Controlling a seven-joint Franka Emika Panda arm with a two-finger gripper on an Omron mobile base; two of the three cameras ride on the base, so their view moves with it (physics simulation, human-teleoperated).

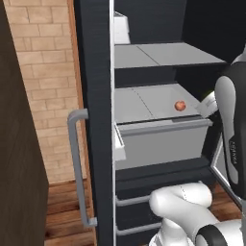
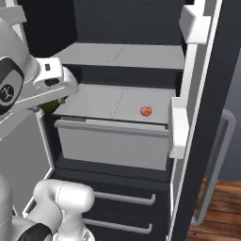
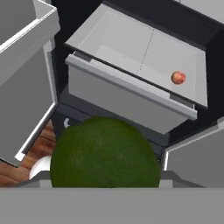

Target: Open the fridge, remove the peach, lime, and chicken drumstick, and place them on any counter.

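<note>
One peach [image 3: 177, 78] sits on a shelf [image 3: 131, 52] in the open fridge [image 1: 96, 72]. One lime [image 3: 104, 153] is held off the shelf. The hand view shows the claw [image 3: 105, 183] grasping it; the right base view shows just a green sliver.

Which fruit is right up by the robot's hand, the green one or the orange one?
The green one, the lime. It sits huge right at the hand, while the orange-red peach rests far off on the fridge shelf.

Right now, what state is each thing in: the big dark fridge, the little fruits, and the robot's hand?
Tall dark navy fridge: doors open, pale grey shelves showing.
Small round orange-red peach: resting on the middle shelf, untouched.
Round dark green lime: held in the hand, off the shelf, in front of the open fridge.
Hand: closed on the lime.
</note>
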